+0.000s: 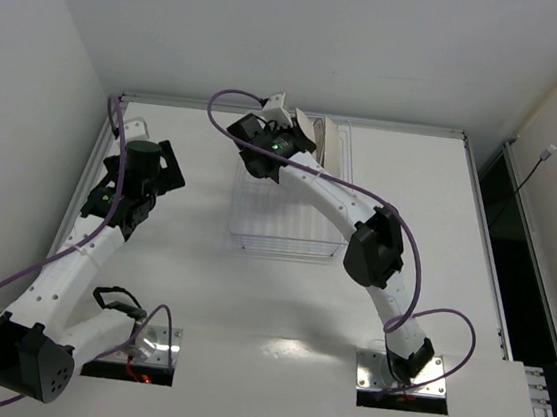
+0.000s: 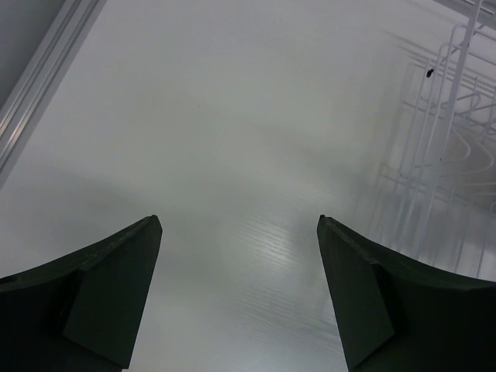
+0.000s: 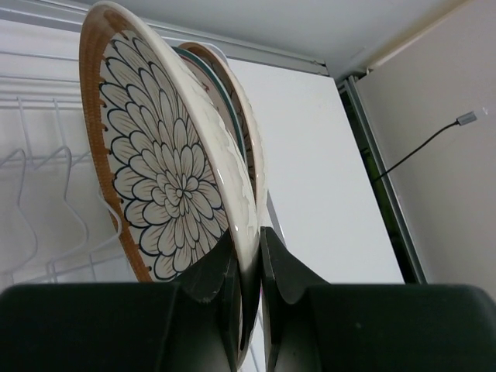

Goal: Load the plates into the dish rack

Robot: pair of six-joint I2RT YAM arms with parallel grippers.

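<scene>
My right gripper (image 3: 248, 236) is shut on the rim of a brown-rimmed plate (image 3: 163, 170) with a white petal pattern and holds it upright on edge. A second plate (image 3: 246, 124) stands close behind it, mostly hidden; I cannot tell its pattern. In the top view my right gripper (image 1: 292, 132) is over the far end of the pale wire dish rack (image 1: 287, 220), with upright plates (image 1: 326, 142) beside it. A third plate is not distinguishable. My left gripper (image 1: 154, 169) is open and empty, left of the rack; in its wrist view the jaws (image 2: 239, 225) stand wide over bare table.
The rack's tines show at the left of the right wrist view (image 3: 31, 155) and at the right of the left wrist view (image 2: 449, 139). A raised table rim (image 1: 289, 115) runs along the far edge. A cable (image 3: 434, 143) hangs by the right wall.
</scene>
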